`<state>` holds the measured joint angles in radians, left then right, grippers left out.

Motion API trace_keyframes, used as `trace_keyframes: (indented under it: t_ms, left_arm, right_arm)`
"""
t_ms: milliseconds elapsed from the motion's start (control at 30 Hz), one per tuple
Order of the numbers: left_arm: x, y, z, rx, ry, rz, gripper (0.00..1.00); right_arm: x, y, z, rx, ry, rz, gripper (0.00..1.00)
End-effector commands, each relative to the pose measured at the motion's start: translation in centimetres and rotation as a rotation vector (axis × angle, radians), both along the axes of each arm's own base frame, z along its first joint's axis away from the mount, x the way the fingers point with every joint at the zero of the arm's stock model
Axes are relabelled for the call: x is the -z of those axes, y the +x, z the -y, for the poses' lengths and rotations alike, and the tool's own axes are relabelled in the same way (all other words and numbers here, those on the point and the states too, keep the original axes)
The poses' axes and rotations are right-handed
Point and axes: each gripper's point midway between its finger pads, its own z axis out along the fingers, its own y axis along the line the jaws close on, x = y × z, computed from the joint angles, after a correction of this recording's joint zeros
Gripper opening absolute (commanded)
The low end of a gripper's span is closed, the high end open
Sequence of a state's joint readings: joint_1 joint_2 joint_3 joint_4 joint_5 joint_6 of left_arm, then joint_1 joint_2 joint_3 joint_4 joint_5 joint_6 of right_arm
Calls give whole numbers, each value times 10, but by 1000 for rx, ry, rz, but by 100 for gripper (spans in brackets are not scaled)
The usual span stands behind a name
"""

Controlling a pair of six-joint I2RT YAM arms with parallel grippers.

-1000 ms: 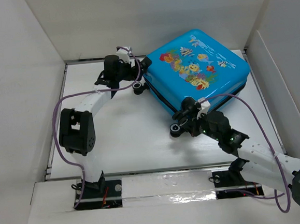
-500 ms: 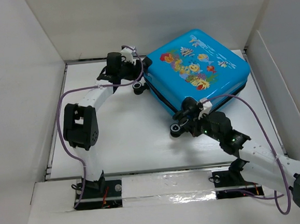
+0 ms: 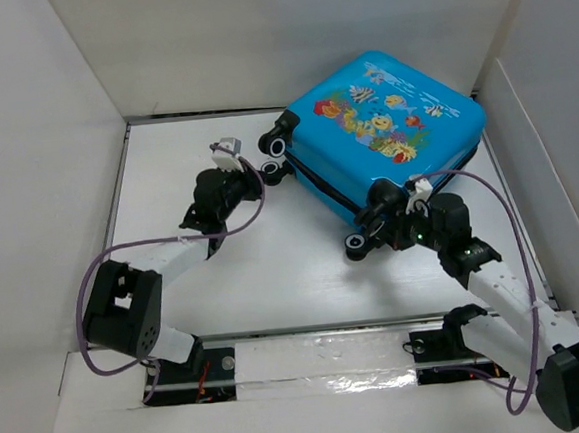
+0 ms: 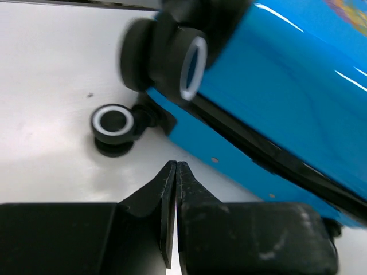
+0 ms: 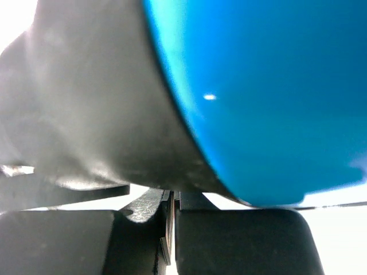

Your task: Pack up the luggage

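The luggage (image 3: 388, 128) is a shut bright-blue suitcase with a fish print, lying at the back right of the table. Two of its black wheels (image 4: 113, 123) point left. My left gripper (image 3: 250, 182) is shut and empty, just short of those wheels, its tips (image 4: 175, 167) over bare table and apart from the blue shell (image 4: 275, 97). My right gripper (image 3: 382, 214) is at the suitcase's near corner, beside another wheel (image 3: 355, 243). It (image 5: 172, 197) is shut on a thin flat tab right under the blue shell (image 5: 258, 86), seemingly the zipper pull.
White walls (image 3: 61, 114) box in the table on the left, back and right. The right wall (image 3: 524, 138) stands close to the suitcase. A taped strip (image 3: 320, 352) runs along the near edge between the arm bases.
My left gripper has shut and drawn back toward the near left, away from the suitcase. The suitcase has shifted right and turned a little, and my right gripper moved with it.
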<state>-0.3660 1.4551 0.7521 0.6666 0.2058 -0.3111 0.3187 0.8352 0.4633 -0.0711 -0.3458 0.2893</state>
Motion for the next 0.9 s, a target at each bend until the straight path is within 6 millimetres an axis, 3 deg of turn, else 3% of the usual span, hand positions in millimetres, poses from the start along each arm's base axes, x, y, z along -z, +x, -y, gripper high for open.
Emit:
trace_keyframes:
  t_ms: [0, 67, 100, 133, 167, 233, 267, 300, 400, 467, 500, 533, 567, 600, 633, 667, 700, 800, 867]
  left_arm:
    - [-40, -23, 34, 35, -105, 132, 0]
    - [-38, -41, 44, 71, -100, 139, 0]
    - [-38, -50, 53, 101, -97, 135, 0]
    - [-32, -71, 74, 169, -59, 115, 0]
    - [-45, -83, 85, 200, -56, 140, 0]
    - [-53, -115, 114, 331, -51, 153, 0]
    - [-68, -136, 136, 421, -65, 173, 3]
    - [-73, -150, 148, 491, -76, 164, 26]
    - [-97, -164, 174, 615, -129, 165, 99]
    - [-89, -138, 171, 494, -58, 121, 99]
    - [-103, -100, 149, 271, -34, 151, 99]
    - [-104, -79, 132, 164, -24, 143, 99]
    - [-109, -60, 121, 101, -19, 130, 99]
    - [-110, -30, 94, 16, -8, 119, 99]
    - [-107, -11, 85, -30, 30, 81, 99]
    - [-88, 0, 71, -65, 82, 43, 99]
    - [-93, 17, 59, -47, 134, 67, 98]
    - [-111, 25, 52, -3, 212, 139, 97]
    - [-106, 25, 58, 109, 316, 179, 99]
  right_arm:
    - [-121, 47, 21, 61, 73, 372, 0]
    - [-129, 50, 42, 99, 59, 387, 0]
    - [-122, 45, 47, 102, 50, 348, 0]
    - [-126, 37, 49, 88, 51, 366, 0]
    - [-113, 29, 47, 74, 50, 324, 0]
    - [-103, 17, 43, 56, 79, 307, 0]
    - [-103, 9, 41, 46, 97, 320, 0]
    - [-86, 5, 43, 60, 94, 277, 0]
    - [-72, 1, 55, 151, 81, 263, 0]
    - [-74, 1, 60, 179, 81, 275, 0]
    - [-75, 0, 59, 170, 82, 274, 0]
    - [-79, 0, 57, 154, 84, 281, 0]
    - [-81, -2, 53, 130, 88, 280, 0]
    - [-79, -4, 51, 109, 85, 266, 0]
    - [-82, -4, 50, 100, 85, 268, 0]
    - [-83, -5, 49, 97, 85, 269, 0]
    - [-83, -8, 50, 96, 77, 274, 0]
    - [-88, -10, 48, 93, 99, 293, 0]
    - [-87, -8, 48, 94, 109, 298, 0]
